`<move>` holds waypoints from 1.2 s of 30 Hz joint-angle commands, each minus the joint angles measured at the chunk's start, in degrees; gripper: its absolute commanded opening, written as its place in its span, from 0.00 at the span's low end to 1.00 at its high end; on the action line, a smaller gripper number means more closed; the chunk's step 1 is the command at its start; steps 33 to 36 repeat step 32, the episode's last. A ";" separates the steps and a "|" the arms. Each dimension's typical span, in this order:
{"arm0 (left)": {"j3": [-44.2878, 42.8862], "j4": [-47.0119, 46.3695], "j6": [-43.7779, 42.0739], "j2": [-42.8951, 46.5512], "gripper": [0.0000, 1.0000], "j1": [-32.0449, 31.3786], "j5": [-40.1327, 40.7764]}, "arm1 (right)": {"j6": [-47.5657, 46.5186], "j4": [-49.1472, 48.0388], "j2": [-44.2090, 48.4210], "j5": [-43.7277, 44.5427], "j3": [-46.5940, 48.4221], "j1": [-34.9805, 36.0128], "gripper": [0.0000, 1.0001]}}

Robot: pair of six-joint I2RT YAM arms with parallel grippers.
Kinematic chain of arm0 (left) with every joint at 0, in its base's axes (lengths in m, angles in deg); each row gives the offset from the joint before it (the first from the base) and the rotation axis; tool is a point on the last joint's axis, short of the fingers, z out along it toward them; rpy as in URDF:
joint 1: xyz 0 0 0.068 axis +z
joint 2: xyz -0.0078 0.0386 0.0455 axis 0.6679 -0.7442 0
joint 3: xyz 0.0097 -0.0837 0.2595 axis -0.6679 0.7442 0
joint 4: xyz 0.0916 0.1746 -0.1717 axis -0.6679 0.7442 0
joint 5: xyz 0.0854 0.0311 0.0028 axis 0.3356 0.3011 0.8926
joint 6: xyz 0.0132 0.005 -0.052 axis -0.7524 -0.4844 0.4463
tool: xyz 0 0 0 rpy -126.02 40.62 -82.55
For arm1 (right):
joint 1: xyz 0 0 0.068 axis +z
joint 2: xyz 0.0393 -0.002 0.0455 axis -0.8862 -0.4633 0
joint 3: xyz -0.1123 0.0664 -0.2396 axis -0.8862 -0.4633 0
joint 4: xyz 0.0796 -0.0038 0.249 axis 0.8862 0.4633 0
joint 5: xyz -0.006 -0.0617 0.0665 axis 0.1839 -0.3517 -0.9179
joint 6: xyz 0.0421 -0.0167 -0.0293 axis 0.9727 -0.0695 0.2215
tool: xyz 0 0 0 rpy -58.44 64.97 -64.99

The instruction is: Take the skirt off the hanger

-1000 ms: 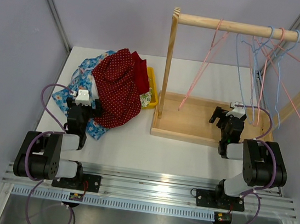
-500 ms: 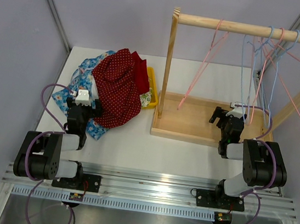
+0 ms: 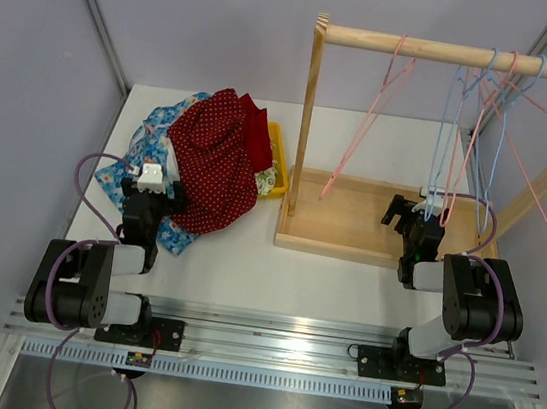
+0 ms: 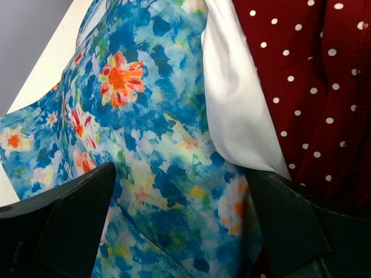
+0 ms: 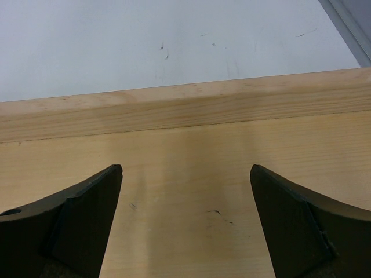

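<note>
The red dotted skirt point(image 3: 217, 162) is off the rail and lies crumpled at the far left corner of the bench point(image 3: 344, 284), on top of a blue flowered cloth point(image 3: 129, 167). A yellow item point(image 3: 277, 161) beside it is mostly covered and cannot be identified.

The left gripper point(image 3: 148, 200) hangs low over the near edge of this heap, its claw apart and clamped on nothing. Its wrist camera shows the flowered cloth point(image 4: 151, 145) between the two fingers point(image 4: 69, 226), with a white fold point(image 4: 235, 110) and the skirt point(image 4: 307, 87) at the right (the shape of each piece is cut off).

The right gripper point(image 3: 418, 224) is over the wooden tray point(image 3: 335, 235) of the rack, claw apart and holding nothing.

Bare hangers point(image 3: 447, 137) crowd the right end of the wooden rail point(image 3: 445, 52). They overlap, so their number is hard to make out.
</note>
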 commanded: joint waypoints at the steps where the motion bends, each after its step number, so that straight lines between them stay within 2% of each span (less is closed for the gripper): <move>1: -1.28 -5.95 0.55 -0.39 0.99 0.06 0.92 | 0.22 -2.88 0.53 1.06 1.32 -0.25 1.00; 36: -1.37 -5.86 0.99 -0.39 0.99 0.76 -0.32 | 0.30 -2.97 0.44 1.06 1.32 -0.16 0.99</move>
